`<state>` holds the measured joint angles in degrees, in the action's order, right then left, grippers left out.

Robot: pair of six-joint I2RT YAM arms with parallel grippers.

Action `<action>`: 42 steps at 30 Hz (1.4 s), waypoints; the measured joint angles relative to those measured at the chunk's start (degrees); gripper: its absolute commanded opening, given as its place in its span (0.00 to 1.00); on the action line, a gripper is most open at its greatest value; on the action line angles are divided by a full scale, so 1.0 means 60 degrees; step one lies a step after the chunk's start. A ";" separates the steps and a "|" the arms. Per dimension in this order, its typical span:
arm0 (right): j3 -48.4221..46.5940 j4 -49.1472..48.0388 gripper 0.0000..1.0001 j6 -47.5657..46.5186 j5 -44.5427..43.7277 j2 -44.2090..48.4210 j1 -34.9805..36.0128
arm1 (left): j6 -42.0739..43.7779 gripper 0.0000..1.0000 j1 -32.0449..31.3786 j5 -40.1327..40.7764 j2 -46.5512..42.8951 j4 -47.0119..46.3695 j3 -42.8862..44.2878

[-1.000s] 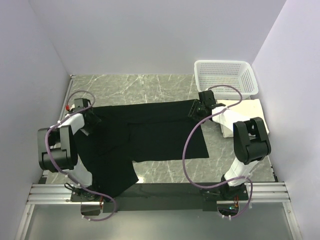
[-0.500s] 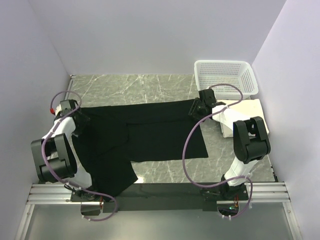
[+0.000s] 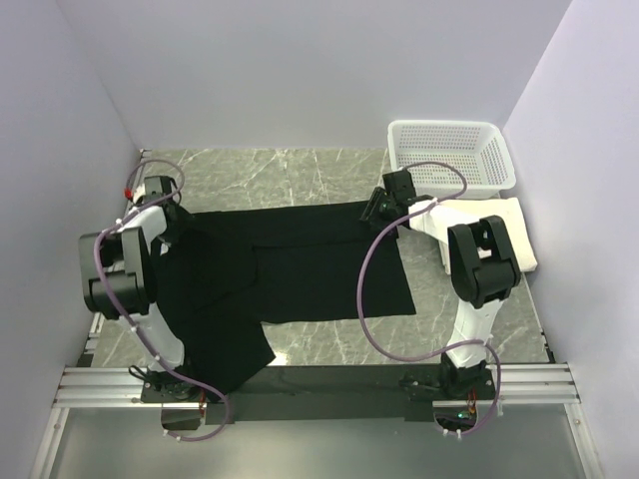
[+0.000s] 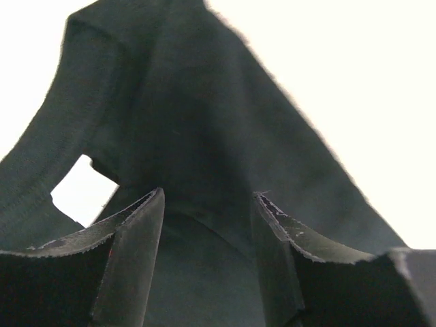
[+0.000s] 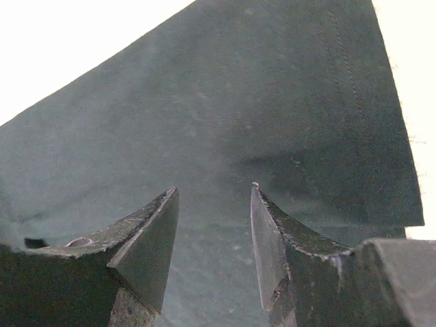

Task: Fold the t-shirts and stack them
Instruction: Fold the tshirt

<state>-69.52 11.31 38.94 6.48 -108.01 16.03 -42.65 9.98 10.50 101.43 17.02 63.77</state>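
The black t-shirt (image 3: 300,264) lies spread across the marble table, its near left part hanging over the front edge. My left gripper (image 3: 176,217) is low over its far left corner. In the left wrist view (image 4: 208,194) the jaws stand apart with black cloth (image 4: 197,122) between and under them. My right gripper (image 3: 372,211) is over the far right corner. In the right wrist view (image 5: 214,187) the jaws stand apart over flat black cloth (image 5: 225,102). The cream-white t-shirt (image 3: 514,225) lies folded at the right, partly behind the right arm.
A white plastic mesh basket (image 3: 444,126) stands at the back right, just beyond the cream shirt. Walls close in the left, back and right sides. Bare marble (image 3: 270,175) shows behind the black shirt and at the near right (image 3: 339,344).
My left gripper swung out to the left, then came back farther up to the shirt's far left corner. My right gripper shifted slightly left and farther back. The shirt barely moved.
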 measured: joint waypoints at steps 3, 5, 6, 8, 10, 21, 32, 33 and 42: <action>-0.0098 0.0087 0.54 0.0117 -0.0076 -0.0331 -0.0007 | -0.0073 0.58 0.0164 0.0127 0.0550 0.0204 0.0197; -0.0189 0.0200 0.54 0.0208 -0.0200 -0.0525 -0.0029 | -0.0095 0.57 0.0280 0.0219 0.0783 0.0299 0.0612; -0.0295 0.0291 0.54 0.0211 -0.0255 -0.0568 -0.0047 | -0.0102 0.56 0.0350 0.0255 0.0940 0.0302 0.0790; -0.0576 0.0455 0.54 0.0211 -0.0423 -0.0721 -0.0080 | -0.0138 0.55 0.0499 0.0317 0.1231 0.0390 0.1042; -0.0896 0.0637 0.54 0.0222 -0.0503 -0.0936 -0.0113 | -0.0193 0.55 0.0616 0.0361 0.1366 0.0470 0.1235; -0.1300 0.1086 0.54 0.0328 -0.0947 -0.1118 -0.0357 | -0.0484 0.60 0.1253 0.0193 0.1158 0.0528 0.1005; -0.1308 0.1213 0.54 -0.0226 -0.0991 -0.0765 -0.0186 | -0.0514 0.80 0.1016 0.0528 -0.0597 0.1246 0.0426; -0.1326 0.1282 0.54 -0.0368 -0.1053 -0.0699 -0.0076 | -0.0503 0.81 0.0871 0.0583 -0.0885 0.1282 0.0412; -0.1730 0.2131 0.54 -0.1275 -0.1446 -0.0597 0.1453 | -0.0157 0.82 -0.1147 0.0984 -0.2605 0.1337 -0.0517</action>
<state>-79.90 24.10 31.29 -2.20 -111.59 24.75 -43.59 3.09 16.40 85.80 25.04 60.66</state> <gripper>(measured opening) 0.539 0.818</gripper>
